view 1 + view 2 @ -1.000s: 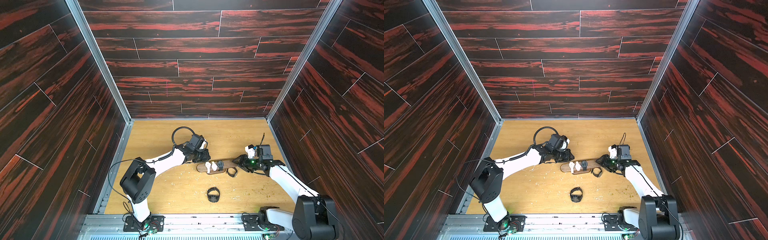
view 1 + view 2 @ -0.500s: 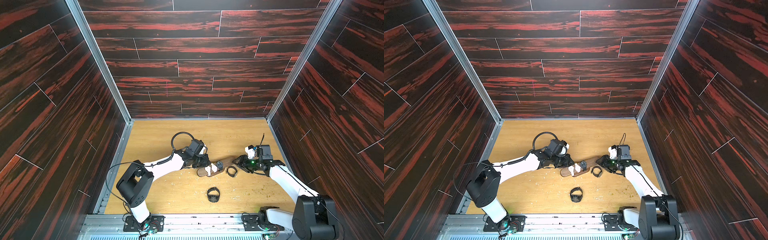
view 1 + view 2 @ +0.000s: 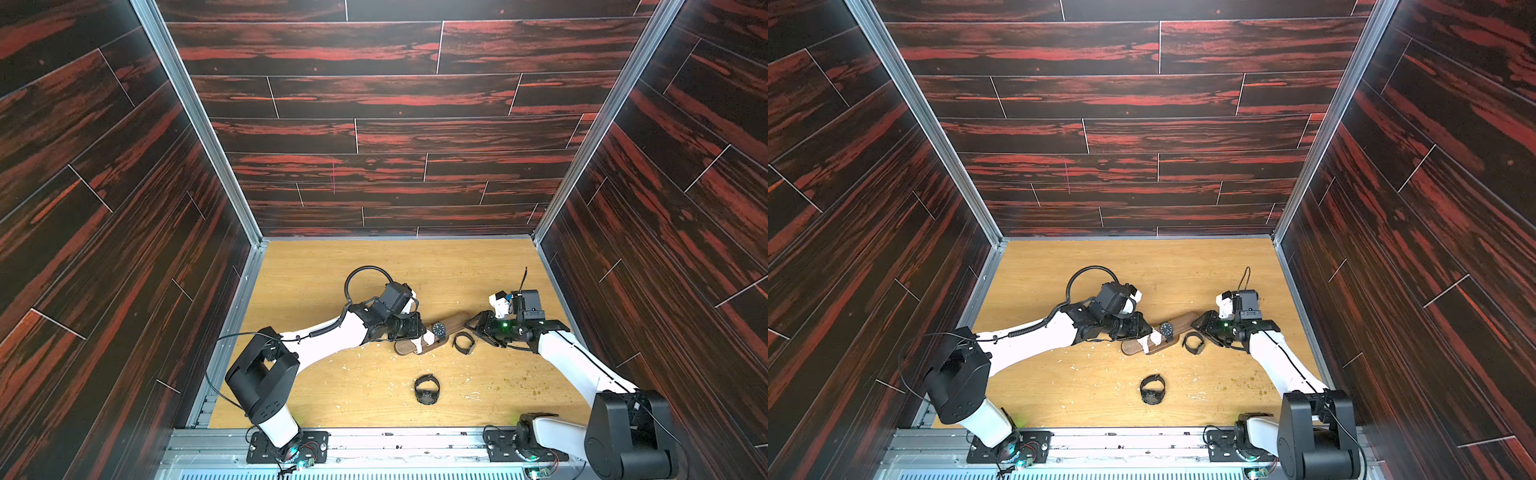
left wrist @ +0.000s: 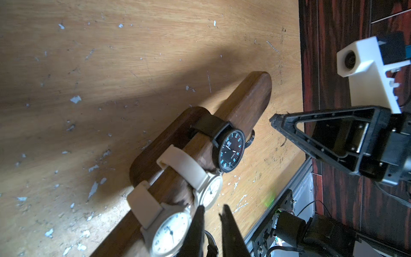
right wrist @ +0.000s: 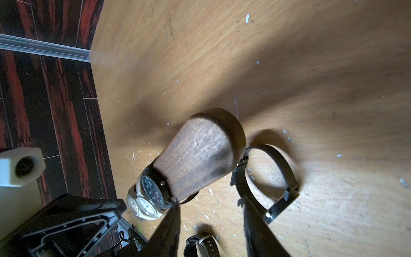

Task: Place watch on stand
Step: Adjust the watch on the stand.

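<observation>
Loose black watch [image 5: 239, 178] lies on the table [image 3: 332, 291] just beside the stand's [image 3: 455, 323] bare end; right gripper [image 5: 210, 204], jaws apart, hangs over it, presumably to pick it up, while left gripper [image 4: 212, 208], jaws a slit apart and empty, sits by the loaded end, likely steadying.

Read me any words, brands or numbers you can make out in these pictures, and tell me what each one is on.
Nothing is sharp enough to quote.
Black watch on the stand: blue hour numbers and white lettering on the dial, too small to read.
Middle white watch: dial markings blurred.
End white watch: dark hour numbers, blurred.
No other text shows.
</observation>
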Motion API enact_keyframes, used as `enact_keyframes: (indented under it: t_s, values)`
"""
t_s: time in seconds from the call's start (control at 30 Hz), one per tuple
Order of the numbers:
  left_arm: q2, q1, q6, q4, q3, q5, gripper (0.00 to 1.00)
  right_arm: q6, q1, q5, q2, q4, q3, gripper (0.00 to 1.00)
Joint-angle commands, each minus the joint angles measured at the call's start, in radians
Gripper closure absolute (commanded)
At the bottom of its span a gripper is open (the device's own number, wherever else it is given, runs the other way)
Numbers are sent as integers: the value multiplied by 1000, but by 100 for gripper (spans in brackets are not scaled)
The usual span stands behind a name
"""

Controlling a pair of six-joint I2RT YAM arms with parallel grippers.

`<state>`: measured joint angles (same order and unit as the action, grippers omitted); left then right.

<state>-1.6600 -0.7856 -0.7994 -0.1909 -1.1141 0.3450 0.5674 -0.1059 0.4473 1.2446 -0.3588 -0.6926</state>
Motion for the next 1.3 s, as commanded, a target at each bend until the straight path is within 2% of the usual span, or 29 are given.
enact_keyframes:
  t_s: [0.0, 0.17, 0.37, 0.47, 0.53, 0.6, 0.67, 0.7, 0.9, 1.27]
  values:
    - [67, 0, 36, -71, 4, -67, 82, -4, -14, -13, -15, -26, -17, 52]
    - [106, 19, 56, -130, -6, -119, 83, -32, -81, -117, -44, -86, -48, 52]
    - [190, 20, 17, -119, 66, -140, 83, -38, -212, -273, -112, -175, -121, 52]
    - [224, 20, -22, -82, 133, -127, 89, -41, -303, -320, -94, -187, -173, 54]
    - [241, 20, -50, -58, 182, -121, 93, -47, -359, -337, -47, -180, -216, 67]
    - [254, 18, -70, -42, 218, -120, 97, -55, -412, -351, 9, -166, -260, 88]
    - [262, 15, -87, -23, 251, -120, 98, -64, -456, -362, 65, -156, -297, 97]
    - [266, 13, -96, -14, 263, -117, 98, -67, -477, -363, 93, -148, -314, 99]
    - [277, -2, -127, 36, 305, -98, 98, -77, -543, -362, 211, -122, -390, 100]
    - [238, -4, -124, 76, 317, -90, 98, -101, -641, -353, 296, -133, -415, 100]
